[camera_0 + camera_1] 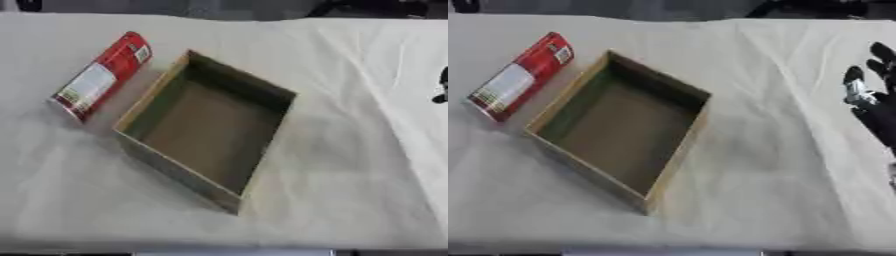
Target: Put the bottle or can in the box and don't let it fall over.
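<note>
We see only our right hand [870, 95], at the right edge of the right eye view, hanging above the table with its dark fingers [852, 76] fairly straight and a little apart, holding nothing; our left hand shows in neither view. The red can [102, 75] lies well away from that hand, across the table toward our left, on its side with a pale label facing up and its length running alongside the box's left wall, just beside it though we cannot tell if they touch. The open cardboard box [264, 89] sits between hand and can, turned askew so one corner points toward us, and it is empty. We judge that nothing of the task is done: the can is outside the box and already lying down, so it would have to be picked up, turned upright and lowered onto the flat floor of the box, where the walls could help keep it from tipping. Being round and on its side, it may roll when first touched. The table [780, 200] is covered with a pale, softly creased cloth that could give under the can's base. Beyond the far edge we see only dark, unclear shapes.
</note>
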Available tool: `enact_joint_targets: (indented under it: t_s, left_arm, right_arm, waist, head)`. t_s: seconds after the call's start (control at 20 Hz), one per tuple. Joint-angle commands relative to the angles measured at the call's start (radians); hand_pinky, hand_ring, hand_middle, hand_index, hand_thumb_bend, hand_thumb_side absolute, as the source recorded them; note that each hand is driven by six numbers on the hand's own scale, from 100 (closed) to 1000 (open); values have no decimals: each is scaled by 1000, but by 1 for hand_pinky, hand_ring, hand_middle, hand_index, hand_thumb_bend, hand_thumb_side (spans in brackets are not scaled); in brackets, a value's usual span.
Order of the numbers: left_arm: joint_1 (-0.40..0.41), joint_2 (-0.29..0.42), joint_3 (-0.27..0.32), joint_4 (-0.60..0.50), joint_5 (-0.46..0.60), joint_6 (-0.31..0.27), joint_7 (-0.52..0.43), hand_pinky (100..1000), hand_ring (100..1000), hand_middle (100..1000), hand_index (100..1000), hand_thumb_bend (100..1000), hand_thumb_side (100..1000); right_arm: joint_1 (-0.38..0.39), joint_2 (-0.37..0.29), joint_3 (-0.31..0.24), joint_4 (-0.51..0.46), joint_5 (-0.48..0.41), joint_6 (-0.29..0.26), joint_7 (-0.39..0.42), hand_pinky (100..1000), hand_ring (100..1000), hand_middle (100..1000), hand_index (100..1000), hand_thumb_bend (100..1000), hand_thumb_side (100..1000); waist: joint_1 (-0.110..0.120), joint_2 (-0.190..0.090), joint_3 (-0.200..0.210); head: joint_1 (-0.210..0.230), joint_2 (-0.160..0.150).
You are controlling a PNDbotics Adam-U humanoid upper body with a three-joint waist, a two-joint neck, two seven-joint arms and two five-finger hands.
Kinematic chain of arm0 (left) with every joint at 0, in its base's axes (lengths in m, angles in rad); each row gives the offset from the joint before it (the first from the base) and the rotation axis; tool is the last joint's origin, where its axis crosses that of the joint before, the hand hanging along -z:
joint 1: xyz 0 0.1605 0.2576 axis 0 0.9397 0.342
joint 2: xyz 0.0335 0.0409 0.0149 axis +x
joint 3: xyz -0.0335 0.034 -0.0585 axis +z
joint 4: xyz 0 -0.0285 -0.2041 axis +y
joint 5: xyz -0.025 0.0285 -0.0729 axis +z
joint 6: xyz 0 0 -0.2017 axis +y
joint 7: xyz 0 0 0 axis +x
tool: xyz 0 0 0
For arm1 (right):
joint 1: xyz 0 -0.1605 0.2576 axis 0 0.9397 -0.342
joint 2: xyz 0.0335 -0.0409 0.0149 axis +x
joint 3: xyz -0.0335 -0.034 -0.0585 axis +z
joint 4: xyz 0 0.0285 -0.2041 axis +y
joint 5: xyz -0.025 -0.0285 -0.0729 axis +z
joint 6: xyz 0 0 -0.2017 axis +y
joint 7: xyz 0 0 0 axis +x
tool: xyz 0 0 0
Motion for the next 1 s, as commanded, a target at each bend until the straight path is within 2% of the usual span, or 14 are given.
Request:
enact_joint_targets:
  t_s: [0.05, 0.6, 0.65, 1.0]
  left_arm:
    - [-31, 43, -7, 13, -3, 5, -27, 546, 870, 1000, 808, 271, 761]
    - [-118, 19, -44, 121, 60, -26, -51, 527, 865, 1000, 804, 269, 770]
    - [-125, 14, -47, 136, 63, -30, -50, 526, 865, 1000, 804, 276, 750]
    - [-153, -11, -65, 219, 73, -66, -69, 526, 866, 1000, 804, 276, 786]
  right_arm:
    - [-7, -17, -7, -22, -1, -2, 3, 572, 1000, 1000, 1000, 100, 640]
    - [-16, -12, 0, -23, -5, -5, 8, 572, 1000, 1000, 1000, 100, 640]
    - [-17, -12, 1, -24, -5, -5, 9, 573, 1000, 1000, 1000, 100, 640]
    - [-20, -10, 3, -24, -7, -6, 12, 572, 1000, 1000, 1000, 100, 640]
  waist:
    - [-14, -8, -3]
    - [-34, 4, -7]
    - [-35, 5, -7]
    - [-37, 7, -12]
  head:
    - [3, -16]
    - [12, -32]
    - [14, -34]
    - [23, -44]
